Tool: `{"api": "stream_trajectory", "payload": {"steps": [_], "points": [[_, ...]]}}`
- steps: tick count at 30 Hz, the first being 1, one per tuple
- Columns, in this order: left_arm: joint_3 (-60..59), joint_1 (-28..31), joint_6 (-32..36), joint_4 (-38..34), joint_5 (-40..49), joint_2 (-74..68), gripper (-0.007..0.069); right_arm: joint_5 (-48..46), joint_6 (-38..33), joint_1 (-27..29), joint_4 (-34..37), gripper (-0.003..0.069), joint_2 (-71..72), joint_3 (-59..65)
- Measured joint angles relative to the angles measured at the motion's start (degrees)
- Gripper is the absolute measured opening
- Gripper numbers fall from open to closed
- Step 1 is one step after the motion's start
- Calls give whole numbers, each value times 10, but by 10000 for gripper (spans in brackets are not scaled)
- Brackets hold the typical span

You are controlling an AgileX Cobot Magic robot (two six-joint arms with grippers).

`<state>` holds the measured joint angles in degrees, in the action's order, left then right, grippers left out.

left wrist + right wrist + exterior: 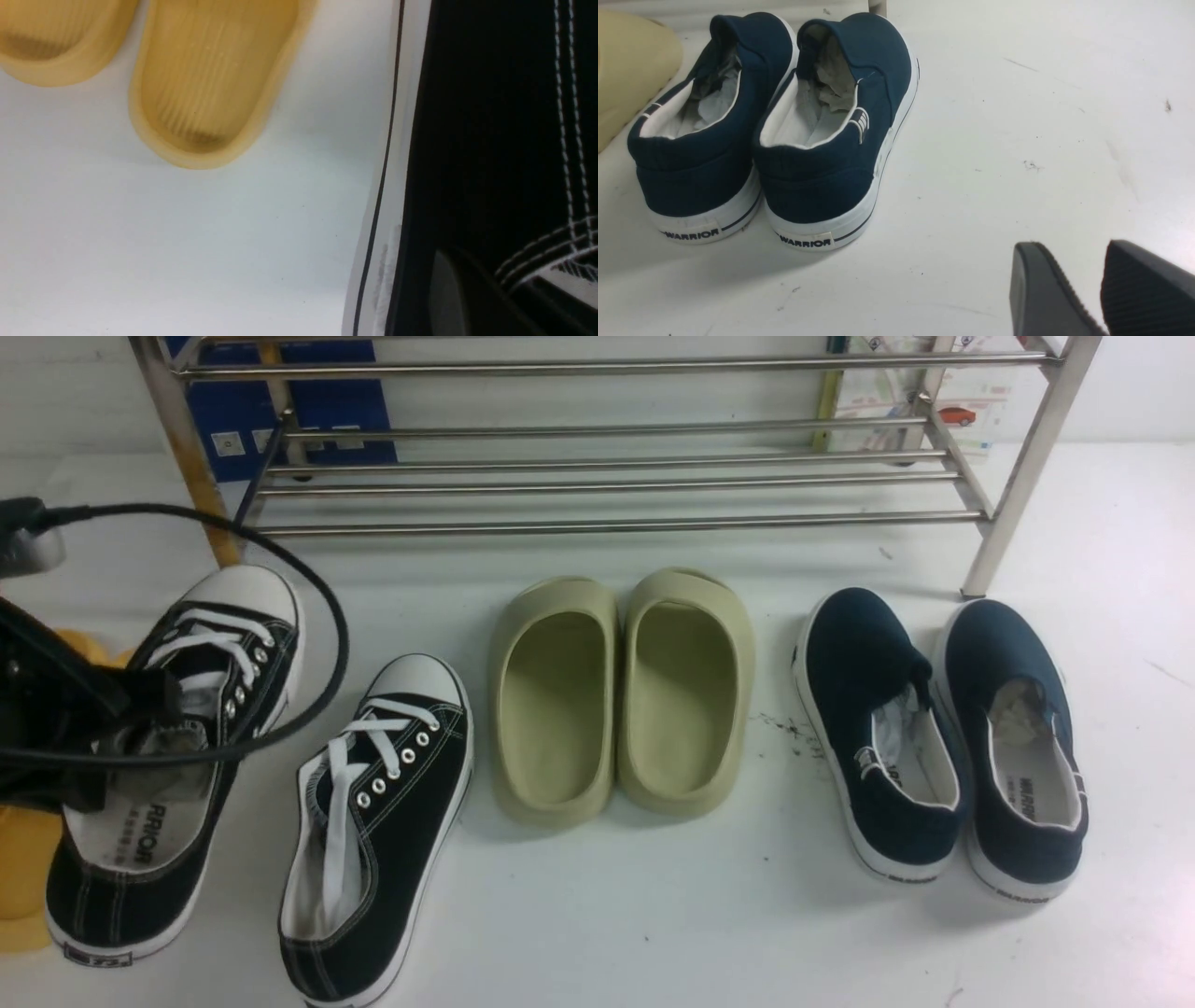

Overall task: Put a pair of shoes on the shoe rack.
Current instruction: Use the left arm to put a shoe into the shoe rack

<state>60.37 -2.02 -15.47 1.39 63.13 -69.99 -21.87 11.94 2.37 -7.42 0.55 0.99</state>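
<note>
Now clamping the left gripper (140,714) shut onto the left sneaker (238,653) at its side wall, in front of the shoe rack (607,481), near its left leg.
Leaving the second sneaker (383,821) lying before the rack's left half, off the bars; holding the right gripper (1071,252) with fingers apart over the white surface (1017,140), short of the rack's right end. Probably risking the thin canvas pinch slipping, the toe swinging and catching the rack's front bar, or the looping cable (317,579) snagging.
</note>
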Motion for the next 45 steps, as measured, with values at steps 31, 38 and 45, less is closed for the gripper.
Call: {"api": "stream_trajectory", "payload": {"steps": [31,38,45], "points": [[395,33,49,-107,-46,-389,-13,0,0,0,0,239,0,0],[456,33,51,-108,-81,-454,-13,0,0,0,0,239,0,0],[471,33,51,-108,-132,-481,-13,0,0,0,0,239,0,0]]}}
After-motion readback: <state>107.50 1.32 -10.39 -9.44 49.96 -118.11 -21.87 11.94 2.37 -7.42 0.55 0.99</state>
